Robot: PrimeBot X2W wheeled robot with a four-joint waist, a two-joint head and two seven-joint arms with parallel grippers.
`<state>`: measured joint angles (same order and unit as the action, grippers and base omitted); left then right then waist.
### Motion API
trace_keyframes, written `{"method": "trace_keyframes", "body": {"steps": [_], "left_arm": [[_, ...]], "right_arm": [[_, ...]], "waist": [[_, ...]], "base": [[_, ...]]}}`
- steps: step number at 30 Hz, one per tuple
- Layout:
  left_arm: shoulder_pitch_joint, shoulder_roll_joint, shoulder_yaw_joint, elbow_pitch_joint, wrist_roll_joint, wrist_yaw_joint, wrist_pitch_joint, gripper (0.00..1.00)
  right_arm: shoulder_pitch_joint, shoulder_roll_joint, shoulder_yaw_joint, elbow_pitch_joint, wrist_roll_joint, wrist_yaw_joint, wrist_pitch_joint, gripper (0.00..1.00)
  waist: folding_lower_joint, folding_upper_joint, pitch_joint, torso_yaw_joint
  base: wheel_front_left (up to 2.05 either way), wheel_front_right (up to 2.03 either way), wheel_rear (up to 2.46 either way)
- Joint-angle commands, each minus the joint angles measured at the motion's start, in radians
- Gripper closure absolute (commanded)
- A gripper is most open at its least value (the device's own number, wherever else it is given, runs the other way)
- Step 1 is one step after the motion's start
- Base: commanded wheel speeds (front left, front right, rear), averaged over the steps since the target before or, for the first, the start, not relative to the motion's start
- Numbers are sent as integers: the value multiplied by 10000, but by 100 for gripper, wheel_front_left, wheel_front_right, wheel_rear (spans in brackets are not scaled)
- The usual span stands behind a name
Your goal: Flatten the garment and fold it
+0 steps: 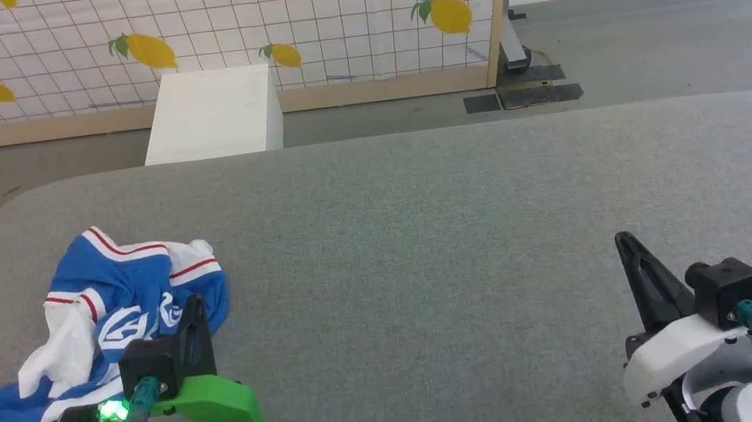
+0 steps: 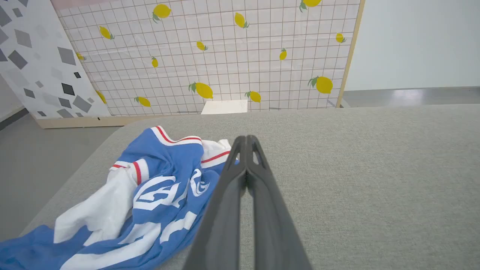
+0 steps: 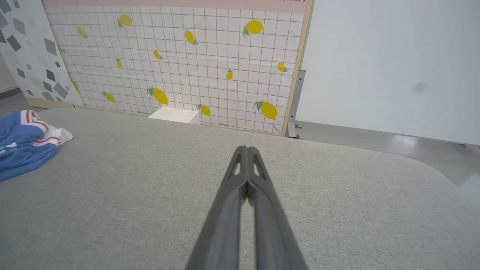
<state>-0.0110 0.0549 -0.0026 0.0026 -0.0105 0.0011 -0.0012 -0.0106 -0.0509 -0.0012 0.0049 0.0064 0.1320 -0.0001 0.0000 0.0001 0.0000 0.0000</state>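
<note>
The garment (image 1: 119, 280) lay crumpled in a heap on the left side of the gray table (image 1: 420, 234), its blue body and white sleeve bunched together. The left end effector (image 1: 196, 303) was just beside the heap's right edge, fingers pressed together and holding nothing. The right end effector (image 1: 625, 241), also pressed together and empty, was well apart from the garment at the table's right.

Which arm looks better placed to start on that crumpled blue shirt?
Probably the left. The left gripper, shut, is right by the edge of the garment, crumpled on the grey table's left side. The right gripper, also shut, is far across the table.
</note>
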Motion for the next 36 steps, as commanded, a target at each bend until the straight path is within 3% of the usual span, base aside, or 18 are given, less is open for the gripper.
{"method": "trace_keyframes", "body": {"steps": [1, 6, 7, 23, 36], "left_arm": [[110, -47, 26, -26, 105, -11, 12, 100], [110, -47, 26, -26, 105, -11, 12, 100], [-1, 2, -14, 2, -9, 0, -1, 0], [65, -4, -226, 100, -283, 185, -307, 0], [202, -9, -254, 32, -523, 418, -576, 0]], "right_arm": [[106, 7, 12, -49, -64, -13, 1, 100], [106, 7, 12, -49, -64, -13, 1, 100], [1, 0, -4, 10, 6, 0, -1, 0], [136, 1, -32, 293, 449, -2, -308, 0], [207, 2, -33, 426, 621, -3, -578, 0]], "waist": [[0, -1, 0, 0], [0, -1, 0, 0], [0, -1, 0, 0], [0, -1, 25, 79], [0, -1, 80, 706]], "base": [[0, 0, 0], [0, 0, 0], [0, 0, 0], [0, 0, 0], [0, 0, 0]]}}
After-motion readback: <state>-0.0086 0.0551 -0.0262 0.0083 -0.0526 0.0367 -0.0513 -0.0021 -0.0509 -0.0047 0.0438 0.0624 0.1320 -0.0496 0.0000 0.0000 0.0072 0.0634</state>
